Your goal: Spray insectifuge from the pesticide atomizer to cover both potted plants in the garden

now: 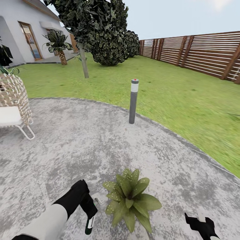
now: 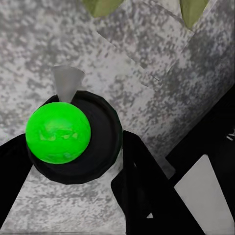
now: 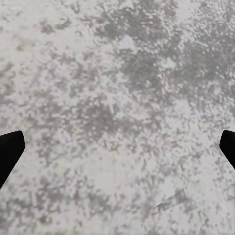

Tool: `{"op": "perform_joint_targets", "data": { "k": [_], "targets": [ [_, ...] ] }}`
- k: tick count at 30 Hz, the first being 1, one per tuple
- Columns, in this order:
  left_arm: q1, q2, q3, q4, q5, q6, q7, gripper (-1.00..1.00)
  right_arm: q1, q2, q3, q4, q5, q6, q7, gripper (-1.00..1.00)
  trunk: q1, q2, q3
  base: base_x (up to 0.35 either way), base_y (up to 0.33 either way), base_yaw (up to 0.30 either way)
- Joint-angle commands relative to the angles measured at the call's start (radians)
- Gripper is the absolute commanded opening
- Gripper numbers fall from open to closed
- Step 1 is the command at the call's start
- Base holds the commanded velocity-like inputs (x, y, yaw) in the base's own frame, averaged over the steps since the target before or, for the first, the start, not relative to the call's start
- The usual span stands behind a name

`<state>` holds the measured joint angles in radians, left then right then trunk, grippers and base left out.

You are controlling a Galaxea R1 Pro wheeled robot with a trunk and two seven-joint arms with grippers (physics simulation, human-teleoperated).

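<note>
One potted plant (image 1: 130, 199), a low rosette of pointed green leaves, stands on the grey stone patio (image 1: 83, 143) near the bottom of the head view; whitish insectifuge specks (image 1: 124, 177) dot its upper leaves. Just left of it, my left gripper (image 1: 89, 213) is shut on the pesticide atomizer (image 1: 90, 226), a dark bottle with a pale band. A pale cone (image 1: 99, 198) points from it toward the plant. In the left wrist view the atomizer (image 2: 73, 139) looks round and dark with a bright green cap between black fingers (image 2: 142, 186). My right gripper (image 1: 200, 224) hangs open at the plant's right, over bare patio (image 3: 117, 117).
A tall grey post (image 1: 133, 101) with a red-dotted cap stands at the patio's far edge. A wicker seat (image 1: 13, 100) sits at the left. Grass (image 1: 186, 100), a slatted wooden fence (image 1: 206, 53), trees (image 1: 100, 30) and a house (image 1: 20, 33) lie beyond.
</note>
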<state>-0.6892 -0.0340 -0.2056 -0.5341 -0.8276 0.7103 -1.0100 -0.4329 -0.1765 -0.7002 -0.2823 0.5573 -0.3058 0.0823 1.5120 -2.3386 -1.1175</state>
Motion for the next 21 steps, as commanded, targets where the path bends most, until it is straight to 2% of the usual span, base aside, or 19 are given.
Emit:
{"op": "perform_joint_targets", "data": {
  "k": [1, 4, 8, 13, 21],
  "targets": [
    [0.000, 0.002, 0.000, -0.001, -0.006, 0.007, -0.007, -1.00, -0.001, 0.000, -0.009, 0.000, 0.003, -0.004, 0.008, 1.00, 0.000, 0.000, -0.001, 0.000, -0.098, 0.266],
    [0.000, 0.003, 0.001, 0.000, -0.005, 0.007, -0.007, -1.00, -0.001, 0.000, -0.008, 0.000, 0.003, -0.004, 0.008, 1.00, 0.000, 0.000, -0.001, -0.049, -0.213, 0.103],
    [-0.001, 0.003, 0.002, 0.000, -0.005, 0.008, -0.007, -1.00, -0.001, 0.000, -0.009, 0.000, 0.003, -0.004, 0.008, 1.00, 0.000, 0.000, -0.001, -0.231, -0.196, 0.004],
    [0.000, 0.003, 0.000, 0.000, -0.005, 0.008, -0.007, -1.00, -0.001, 0.000, -0.010, 0.000, 0.003, -0.004, 0.007, 1.00, 0.000, 0.000, -0.001, -0.101, -0.060, 0.016],
    [0.001, -0.002, -0.003, 0.001, -0.005, 0.008, -0.007, -1.00, 0.000, 0.000, -0.010, 0.000, 0.003, -0.004, 0.007, 1.00, 0.000, 0.000, 0.002, -0.003, -0.002, 0.238]
  ]
}}
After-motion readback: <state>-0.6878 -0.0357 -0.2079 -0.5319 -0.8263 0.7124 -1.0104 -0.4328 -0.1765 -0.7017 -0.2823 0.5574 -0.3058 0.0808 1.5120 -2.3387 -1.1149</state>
